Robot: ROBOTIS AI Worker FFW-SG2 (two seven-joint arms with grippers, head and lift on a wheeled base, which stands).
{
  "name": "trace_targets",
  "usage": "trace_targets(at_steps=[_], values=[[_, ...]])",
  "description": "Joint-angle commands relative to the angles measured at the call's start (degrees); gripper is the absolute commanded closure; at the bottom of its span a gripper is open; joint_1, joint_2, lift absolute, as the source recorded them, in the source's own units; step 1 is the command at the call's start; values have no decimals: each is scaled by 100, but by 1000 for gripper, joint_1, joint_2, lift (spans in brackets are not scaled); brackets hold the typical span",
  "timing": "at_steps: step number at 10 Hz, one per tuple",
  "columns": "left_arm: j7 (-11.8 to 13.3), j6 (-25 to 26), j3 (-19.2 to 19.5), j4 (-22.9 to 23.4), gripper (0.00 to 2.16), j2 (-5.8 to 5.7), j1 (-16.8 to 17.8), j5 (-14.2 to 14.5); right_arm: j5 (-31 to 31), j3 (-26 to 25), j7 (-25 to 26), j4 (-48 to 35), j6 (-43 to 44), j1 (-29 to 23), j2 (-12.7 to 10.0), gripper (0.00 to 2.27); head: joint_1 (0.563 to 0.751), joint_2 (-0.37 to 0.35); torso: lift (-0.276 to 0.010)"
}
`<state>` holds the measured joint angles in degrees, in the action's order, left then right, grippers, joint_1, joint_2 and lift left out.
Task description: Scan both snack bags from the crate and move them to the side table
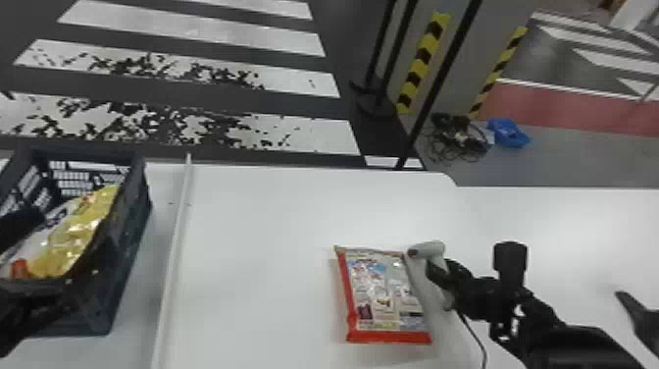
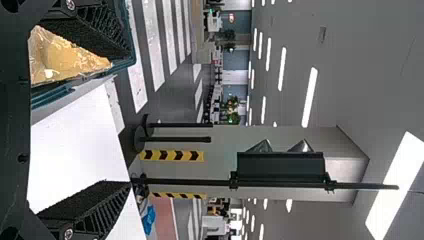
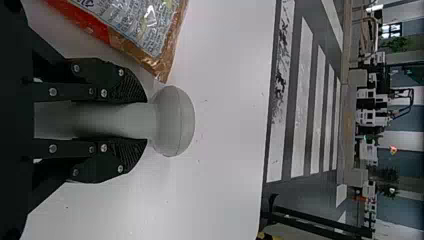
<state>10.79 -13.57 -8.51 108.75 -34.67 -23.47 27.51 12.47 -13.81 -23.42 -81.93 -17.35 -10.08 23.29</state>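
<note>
In the head view my left gripper (image 1: 51,252) stands open at the crate (image 1: 128,235), over the yellow snack bag (image 1: 81,230) lying in it. The left wrist view shows the same gripper (image 2: 87,120), its fingers wide apart, with the yellow bag (image 2: 65,57) beside one finger. The red-edged snack bag (image 1: 382,294) lies flat on the table. Just right of it, my right gripper (image 1: 439,277) holds the white scanner (image 1: 426,249) by its handle. From the right wrist, the gripper (image 3: 142,120) is closed around the scanner (image 3: 172,121), close to the red-edged bag's corner (image 3: 150,35).
A raised white strip (image 1: 172,255) crosses the white table (image 1: 260,221) beside the crate. A cable trails from the scanner to the front edge. At the far right stands a dark object (image 1: 640,316). Beyond the table are poles and a striped pillar.
</note>
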Motion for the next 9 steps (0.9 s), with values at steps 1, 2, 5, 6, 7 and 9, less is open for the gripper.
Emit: trace_targets(at_steps=[1, 2, 5, 6, 7, 9], values=[[2, 0, 7, 6, 76, -4, 0, 0, 124, -114, 4, -157, -54, -90, 0, 2246, 695, -282, -95], [-6, 0, 7, -3, 76, 5, 18, 0, 204, -254, 13, -508, -388, -205, 0, 2246, 695, -283, -95], [-42, 0, 33, 59, 76, -31, 35, 9, 423, -518, 294, -2345, -2322, -688, -44, 2246, 695, -281, -95], [-50, 0, 33, 67, 76, -39, 62, 18, 450, -650, 329, -2890, -2796, -873, -70, 2246, 695, -277, -95], [-50, 0, 25, 59, 76, -57, 88, 35, 582, -834, 409, -3417, -3236, -1119, -70, 2246, 695, -268, -95], [-50, 0, -2, 23, 76, -83, 132, 62, 784, -1195, 479, -4261, -3798, -1611, -202, 2246, 695, -265, -95]])
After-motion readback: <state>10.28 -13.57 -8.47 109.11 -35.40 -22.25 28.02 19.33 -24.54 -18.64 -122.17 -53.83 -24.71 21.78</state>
